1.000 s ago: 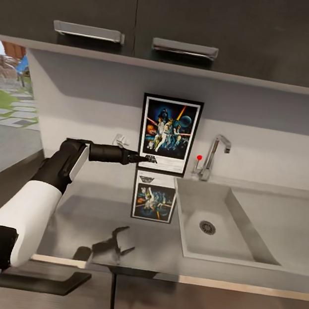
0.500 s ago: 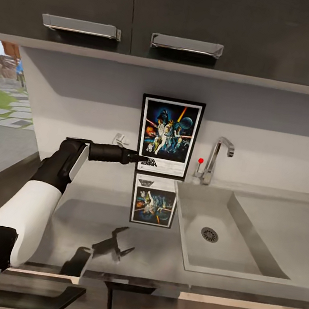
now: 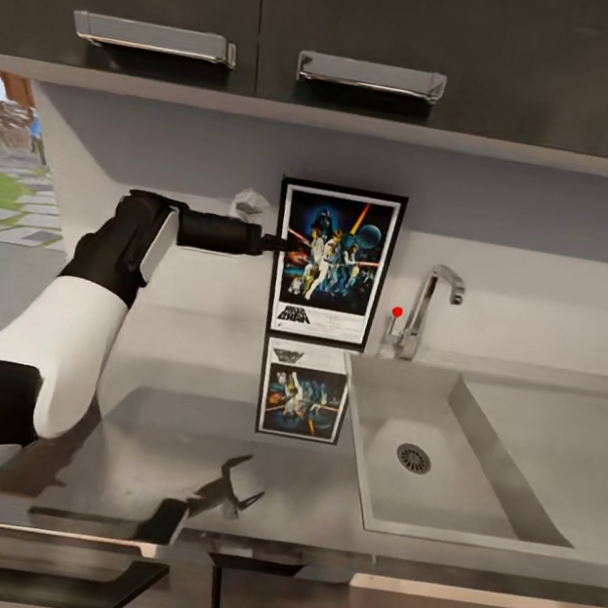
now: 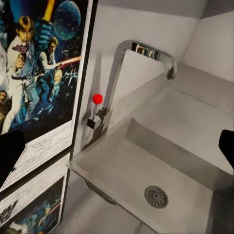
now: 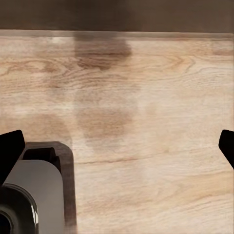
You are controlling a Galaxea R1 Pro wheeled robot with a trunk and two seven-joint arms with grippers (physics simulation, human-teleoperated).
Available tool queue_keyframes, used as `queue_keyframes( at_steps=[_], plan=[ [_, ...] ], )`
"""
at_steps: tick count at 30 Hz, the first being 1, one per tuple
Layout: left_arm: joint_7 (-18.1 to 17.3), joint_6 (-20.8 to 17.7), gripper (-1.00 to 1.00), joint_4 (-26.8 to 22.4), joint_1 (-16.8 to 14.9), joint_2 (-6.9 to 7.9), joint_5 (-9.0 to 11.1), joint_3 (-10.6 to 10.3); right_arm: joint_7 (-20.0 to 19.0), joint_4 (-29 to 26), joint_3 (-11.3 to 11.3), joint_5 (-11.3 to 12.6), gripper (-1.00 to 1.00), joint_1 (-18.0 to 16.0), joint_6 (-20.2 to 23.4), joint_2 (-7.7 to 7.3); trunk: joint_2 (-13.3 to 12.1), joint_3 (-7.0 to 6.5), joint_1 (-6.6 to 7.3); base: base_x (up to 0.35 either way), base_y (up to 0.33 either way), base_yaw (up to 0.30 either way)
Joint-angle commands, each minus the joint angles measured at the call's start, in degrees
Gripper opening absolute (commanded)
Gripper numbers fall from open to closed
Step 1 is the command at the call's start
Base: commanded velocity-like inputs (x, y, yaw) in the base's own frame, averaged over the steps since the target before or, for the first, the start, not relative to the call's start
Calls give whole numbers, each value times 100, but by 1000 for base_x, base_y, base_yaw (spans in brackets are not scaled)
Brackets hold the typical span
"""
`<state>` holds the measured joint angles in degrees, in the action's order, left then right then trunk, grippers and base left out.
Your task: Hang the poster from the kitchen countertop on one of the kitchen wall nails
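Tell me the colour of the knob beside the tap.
Red; the knob shows best in the left wrist view, beside the chrome tap.

One poster (image 3: 333, 262), one chrome tap (image 3: 426, 308), one sink basin (image 3: 456, 458) with one drain (image 3: 413, 458), two cupboard handles (image 3: 156, 38), one kitchen countertop (image 3: 169, 400), one robot arm (image 3: 63, 323).

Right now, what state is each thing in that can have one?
poster: upright against the wall, bottom edge on the kitchen countertop
left tool: at the poster's left edge, open
right tool: open, over wood floor
tap: no water running
upper cabinet doors: closed
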<state>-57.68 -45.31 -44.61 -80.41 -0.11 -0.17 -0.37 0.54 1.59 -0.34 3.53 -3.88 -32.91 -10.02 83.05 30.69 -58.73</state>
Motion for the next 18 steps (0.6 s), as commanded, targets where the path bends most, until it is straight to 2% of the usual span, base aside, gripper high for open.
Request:
queue_keyframes(
  at_steps=[1, 5, 9, 12, 15, 18],
  plan=[
    [-7, -47, 100, 130, -121, 0, -3, 2, -13, 17, 1, 34, 100, -8, -32, 0, 3, 16, 0, 0, 0, 0],
    [13, -65, 100, 549, -491, 12, -1, 3, -15, 17, -1, 40, 100, -8, -45, 0, 3, 53, 0, 0, 0, 0],
    [11, -64, 100, 667, -592, 103, -1, 15, -11, 17, 5, 45, 100, -8, -94, 0, 3, 89, 0, 0, 0, 0],
    [6, 3, 100, 701, -616, 144, -1, 29, -11, 20, 6, 49, 100, -6, -374, 0, 3, 117, 0, 0, 0, 0],
    [3, 178, 100, 795, -624, 164, 4, 47, -10, 50, 7, 51, 100, 17, -1089, 5, 3, 145, 0, 0, 0, 0],
    [3, 211, 100, 823, -628, 167, 6, 41, -10, 56, 7, 51, 100, 106, -1453, 7, 3, 173, 0, 0, 0, 0]
  ],
)
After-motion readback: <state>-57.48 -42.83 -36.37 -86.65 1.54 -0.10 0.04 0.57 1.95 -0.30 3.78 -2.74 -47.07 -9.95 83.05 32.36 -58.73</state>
